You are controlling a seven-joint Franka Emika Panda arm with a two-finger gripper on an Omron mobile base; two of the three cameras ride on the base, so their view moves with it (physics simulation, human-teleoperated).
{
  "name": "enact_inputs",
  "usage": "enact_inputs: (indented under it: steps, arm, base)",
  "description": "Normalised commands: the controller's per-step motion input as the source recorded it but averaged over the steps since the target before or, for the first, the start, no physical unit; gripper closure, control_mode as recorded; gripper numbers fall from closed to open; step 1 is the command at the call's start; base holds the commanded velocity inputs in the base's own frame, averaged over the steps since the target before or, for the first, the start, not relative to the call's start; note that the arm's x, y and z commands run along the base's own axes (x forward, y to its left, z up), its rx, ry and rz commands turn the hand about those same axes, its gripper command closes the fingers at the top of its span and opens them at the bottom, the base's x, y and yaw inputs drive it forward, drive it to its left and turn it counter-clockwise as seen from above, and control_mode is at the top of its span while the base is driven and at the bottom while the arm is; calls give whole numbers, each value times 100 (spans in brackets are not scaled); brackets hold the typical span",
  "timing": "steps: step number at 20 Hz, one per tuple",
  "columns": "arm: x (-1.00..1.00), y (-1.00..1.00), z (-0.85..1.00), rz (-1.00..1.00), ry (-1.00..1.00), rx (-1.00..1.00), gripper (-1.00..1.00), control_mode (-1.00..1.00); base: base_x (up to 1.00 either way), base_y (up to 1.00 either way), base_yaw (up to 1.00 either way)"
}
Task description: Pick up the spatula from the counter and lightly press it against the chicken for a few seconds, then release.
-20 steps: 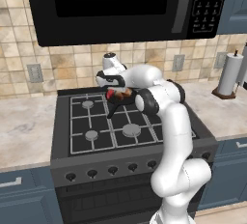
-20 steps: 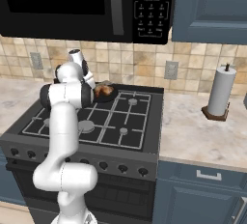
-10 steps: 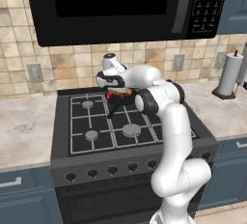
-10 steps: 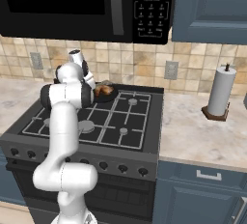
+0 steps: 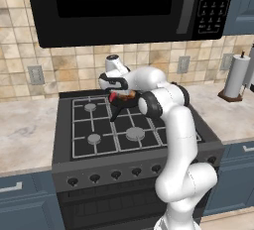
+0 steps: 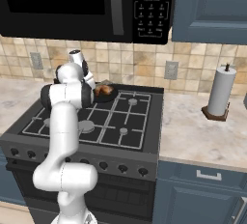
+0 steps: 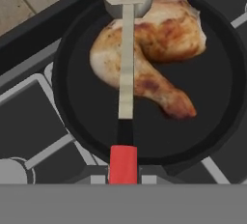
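Gripper (image 7: 123,171) pinches tight on the red handle of the spatula (image 7: 126,73), with the arm (image 5: 168,105) bent out over the far side of the stove (image 5: 99,125) and the hand angled downward. Its blade lies across the chicken (image 7: 164,39) in the black pan (image 7: 212,121), and the microwave (image 5: 124,6) hangs close overhead.

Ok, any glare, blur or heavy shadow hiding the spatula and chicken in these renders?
Hand view: soft, blurred, evenly lit, no glare on the round black frying pan; the red-handled pale slotted spatula and browned roast chicken leg read clearly. Left base view: flat light, chicken tiny beside the white arm. Right base view: same flat light, only faint shadows.
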Motion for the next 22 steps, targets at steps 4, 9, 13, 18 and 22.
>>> enact_inputs:
  steps: [4,9,13,18,22]
  arm:
    - [0,0,0,0,0,1,100,-100]
    - [-6,0,3,0,0,1,100,-100]
    - [-12,0,8,0,0,1,100,-100]
    - [-26,0,17,0,-2,1,100,-100]
    - [-37,0,5,0,-4,0,100,-100]
  base:
    - [0,0,0]
    - [0,0,0]
    - [0,0,0]
    - [0,0,0]
    - [0,0,0]
